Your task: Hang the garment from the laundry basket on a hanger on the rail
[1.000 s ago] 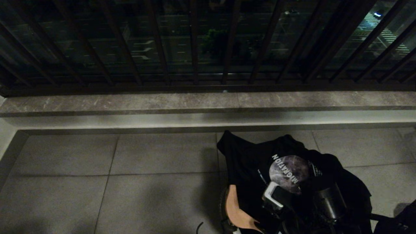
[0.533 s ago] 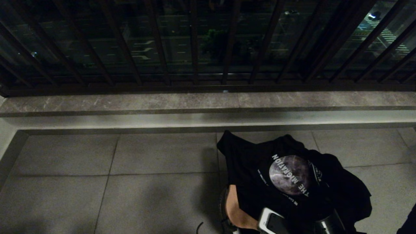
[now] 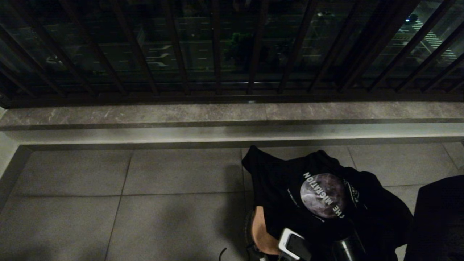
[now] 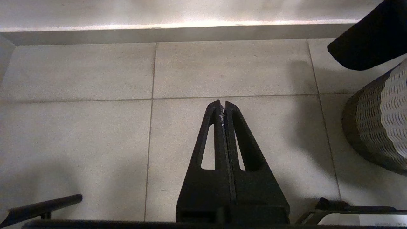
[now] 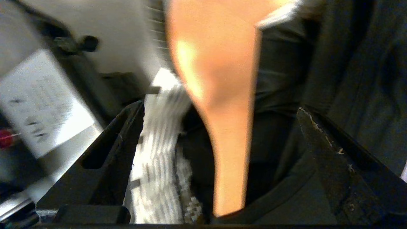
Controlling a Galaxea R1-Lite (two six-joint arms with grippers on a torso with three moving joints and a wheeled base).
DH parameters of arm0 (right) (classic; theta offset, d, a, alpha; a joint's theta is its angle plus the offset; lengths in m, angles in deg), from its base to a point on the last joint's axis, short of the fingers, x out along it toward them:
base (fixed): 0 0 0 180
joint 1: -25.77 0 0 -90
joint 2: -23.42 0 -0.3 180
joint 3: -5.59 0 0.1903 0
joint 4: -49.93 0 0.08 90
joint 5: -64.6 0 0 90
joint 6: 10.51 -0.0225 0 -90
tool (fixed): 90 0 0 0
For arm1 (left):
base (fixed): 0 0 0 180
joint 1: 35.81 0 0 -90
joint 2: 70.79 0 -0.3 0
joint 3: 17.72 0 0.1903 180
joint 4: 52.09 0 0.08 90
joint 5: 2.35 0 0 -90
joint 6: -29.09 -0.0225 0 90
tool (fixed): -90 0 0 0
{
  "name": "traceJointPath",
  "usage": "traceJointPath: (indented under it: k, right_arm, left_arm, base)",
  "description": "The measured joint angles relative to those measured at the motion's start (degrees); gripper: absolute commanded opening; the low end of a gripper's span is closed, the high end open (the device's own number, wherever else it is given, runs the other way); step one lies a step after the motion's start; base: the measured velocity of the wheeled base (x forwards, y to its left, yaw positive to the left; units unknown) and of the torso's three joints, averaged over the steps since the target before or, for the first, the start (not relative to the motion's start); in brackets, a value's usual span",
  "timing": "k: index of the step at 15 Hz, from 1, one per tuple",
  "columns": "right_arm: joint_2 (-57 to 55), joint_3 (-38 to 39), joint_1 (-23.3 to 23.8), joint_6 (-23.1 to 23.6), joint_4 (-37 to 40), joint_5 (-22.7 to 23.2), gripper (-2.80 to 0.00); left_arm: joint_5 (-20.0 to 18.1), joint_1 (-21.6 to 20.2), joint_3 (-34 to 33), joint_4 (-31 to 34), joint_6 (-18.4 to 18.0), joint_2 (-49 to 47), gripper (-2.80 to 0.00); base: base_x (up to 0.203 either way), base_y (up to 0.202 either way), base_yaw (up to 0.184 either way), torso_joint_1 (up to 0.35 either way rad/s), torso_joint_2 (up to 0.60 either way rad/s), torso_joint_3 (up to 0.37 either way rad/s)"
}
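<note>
The floor (image 3: 127, 203) is made of big grey tiles, and a stone ledge (image 3: 145, 116) with dark railing bars (image 3: 217, 54) runs along the far side. No hanging rail shows in any view, so the hanging part of the job is not yet near.

The black T-shirt (image 3: 290, 188) with a round moon print (image 3: 322, 195) lies heaped over the laundry basket (image 4: 381, 127), which sits on the floor at the low right of the head view. The shirt spills over the rim, so only a bit of the pale, holey basket wall shows. That is where washing waits before it is hung up.

A peach-coloured wooden piece (image 5: 219, 95), most likely one shoulder of a hanger, pokes out from under the shirt. It seems the shirt is already on the hanger, so both can be lifted together.

The right gripper (image 5: 219, 114) is right over the basket with its two fingers spread wide. The wooden piece and a fold of shirt lie in the gap between the fingers. Nothing is pinched yet. I think it is lined up to grab the wood.

The left gripper (image 4: 222, 106) rests off to the side, above bare tiles, with its fingers pressed together and holding nothing. The basket is near it, not touching.
</note>
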Motion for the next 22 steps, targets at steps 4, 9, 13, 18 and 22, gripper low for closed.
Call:
traceJointPath:
  k: [4, 9, 13, 18, 22]
  right_arm:
    - [-4.2, -0.4, 3.2, 1.1, -4.5, 2.9, -2.8]
    - [-6.4, -0.4, 3.4, 1.1, -5.1, 3.4, -2.8]
    - [-4.6, -0.5, 4.0, 0.9, -4.8, 4.0, -2.8]
    - [12.8, -1.5, 5.6, -1.3, 5.2, 4.9, -2.8]
    - [31.4, -10.7, 6.3, -6.8, 29.2, 5.5, -2.8]
  left_arm:
    - [0.0, 0.0, 0.0, 0.0, 0.0, 0.0, -2.8]
    - [0.0, 0.0, 0.0, 0.0, -0.1, 0.0, -2.8]
    - [0.0, 0.0, 0.0, 0.0, -0.1, 0.0, -2.8]
    - [0.0, 0.0, 0.0, 0.0, -0.1, 0.0, -2.8]
    - [0.0, 0.0, 0.0, 0.0, -0.2, 0.0, -2.8]
  base:
    - [0.0, 0.0, 0.0, 0.0, 0.0, 0.0]
    - [0.0, 0.0, 0.0, 0.0, 0.0, 0.0]
    - [0.0, 0.0, 0.0, 0.0, 0.0, 0.0]
    - [0.0, 0.0, 0.0, 0.0, 0.0, 0.0]
    - [0.0, 0.0, 0.0, 0.0, 0.0, 0.0]
